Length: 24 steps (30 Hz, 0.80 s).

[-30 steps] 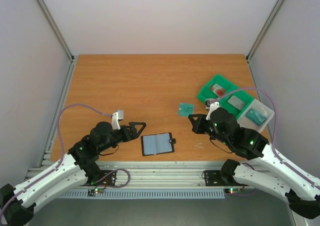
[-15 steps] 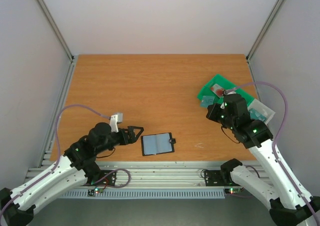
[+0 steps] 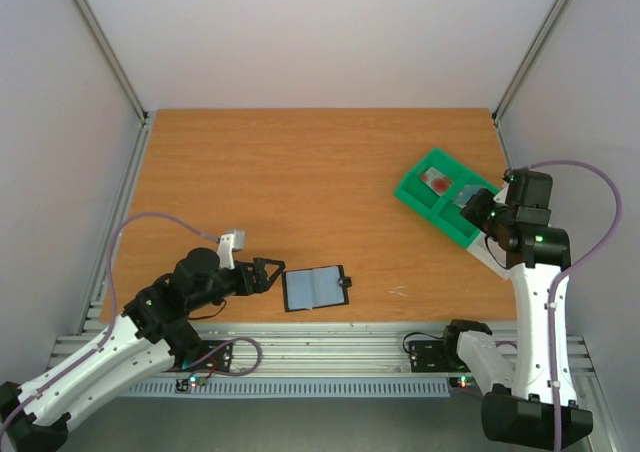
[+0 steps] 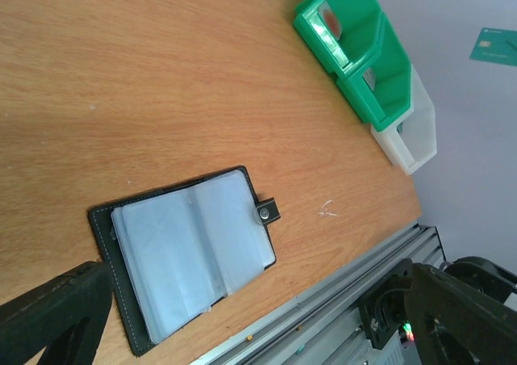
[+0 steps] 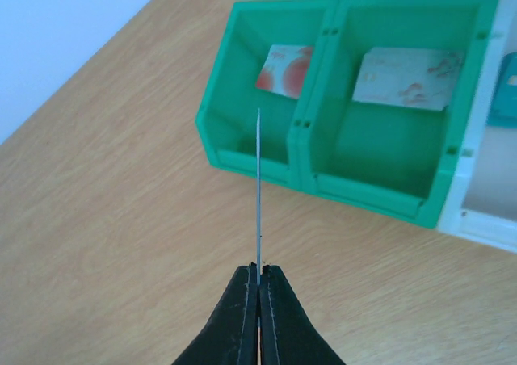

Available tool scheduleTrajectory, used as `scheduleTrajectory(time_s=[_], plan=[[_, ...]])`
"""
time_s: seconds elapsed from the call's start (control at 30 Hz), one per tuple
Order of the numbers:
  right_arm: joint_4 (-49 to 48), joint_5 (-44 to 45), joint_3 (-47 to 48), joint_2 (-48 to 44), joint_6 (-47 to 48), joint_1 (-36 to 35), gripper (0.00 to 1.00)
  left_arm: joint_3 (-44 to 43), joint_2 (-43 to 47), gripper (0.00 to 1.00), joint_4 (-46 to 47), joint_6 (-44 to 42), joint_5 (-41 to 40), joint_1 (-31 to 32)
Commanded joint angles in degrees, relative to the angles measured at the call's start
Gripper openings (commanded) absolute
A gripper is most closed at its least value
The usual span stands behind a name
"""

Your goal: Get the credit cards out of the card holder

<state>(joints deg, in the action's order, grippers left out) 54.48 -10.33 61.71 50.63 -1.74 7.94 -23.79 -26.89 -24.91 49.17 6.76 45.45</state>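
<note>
Black bi-fold card holder (image 3: 315,288), item one: lies open and flat on the wooden surface (image 3: 280,172), grey-blue sleeves up, snap tab (image 4: 266,212) at its right side, close to the near edge and its metal rail; position unchanged against a second earlier. Whether the sleeves hold further cards cannot be told. Item two, right claw (image 5: 258,278): clenched on a thin card (image 5: 258,187), seen edge-on from its own wrist and teal-faced from the left wrist view. Change noted: a second earlier this arm sits at mid-surface just right of the holder, card in its grip; now it stands out at the right side, card poised above the green tray (image 3: 425,204). The card is in line with the left compartment, where a red-printed card (image 5: 284,68) lies. The next compartment holds a pale card (image 5: 408,78), and a white bin (image 5: 483,229) adjoins. Reading: one card is out of the holder and in transit, its release into the tray likely the next step. Item three, left claw (image 3: 270,274): released, jaws wide, just beside the holder's left edge, not touching, slightly nearer than before. Room: broad bare wood between holder and tray. Tray and right arm stand close to the right wall; the holder has little margin toward the rail.
</note>
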Motion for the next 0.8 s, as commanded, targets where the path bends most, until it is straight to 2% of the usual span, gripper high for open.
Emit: scheduleTrajectory(time_s=[0.0,0.2,0.43,0.63,0.77], plan=[[2.8,0.2,3.5,2.2,5.8,4.4,0.01,-2.1,1.1,0.99,-0.9,-1.4,1.7,0.0],[2.8,7.7,4.9,7.5,7.5,6.4,0.01,-3.5,0.1,0.99,-2.5,-1.9,3.7,0.1],[3.3,0.4,5.1,11.3,10.0,14.4,0.01,-5.9,-1.9,0.99,-5.0,-4.4,4.0,0.0],[3.2,-0.1,2.9,12.1,12.8,20.8,0.01,-6.0,-2.5,0.99,-5.2,-4.3,3.6,0.1],[2.0,2.1,2.3,14.1,11.9,21.8,0.01,-4.5,-2.8,0.99,-2.8,-2.5,4.3,0.0]])
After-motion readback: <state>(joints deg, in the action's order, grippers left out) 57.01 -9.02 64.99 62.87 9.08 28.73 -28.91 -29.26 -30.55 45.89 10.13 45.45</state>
